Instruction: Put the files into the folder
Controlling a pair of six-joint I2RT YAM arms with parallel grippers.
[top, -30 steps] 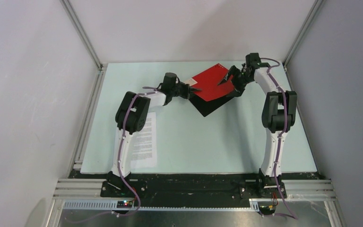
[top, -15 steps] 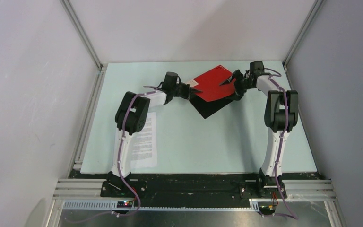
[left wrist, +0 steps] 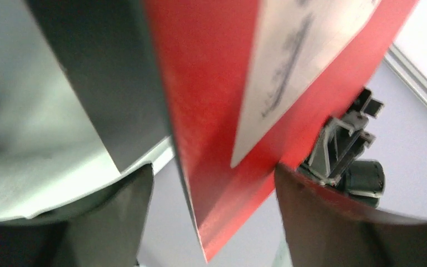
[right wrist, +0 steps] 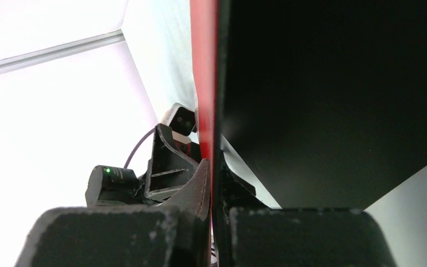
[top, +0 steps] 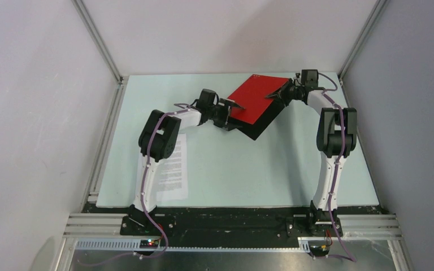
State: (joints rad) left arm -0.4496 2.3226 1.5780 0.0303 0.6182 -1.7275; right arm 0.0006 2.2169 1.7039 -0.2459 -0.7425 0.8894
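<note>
Far back, one folder point(top: 257, 101), left gripper point(top: 230, 108), right gripper point(top: 277, 93), nearer, one sheet point(top: 172, 166)

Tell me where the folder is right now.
In the top view, the folder lies at the far right-of-centre of the table. Its raised red cover is pinched by the right tool and passes through the open left tool.

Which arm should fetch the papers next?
Probably left. The papers lie beside that arm, and the left claw is open. The right claw is shut on the folder, holding its cover up, far from them.
</note>
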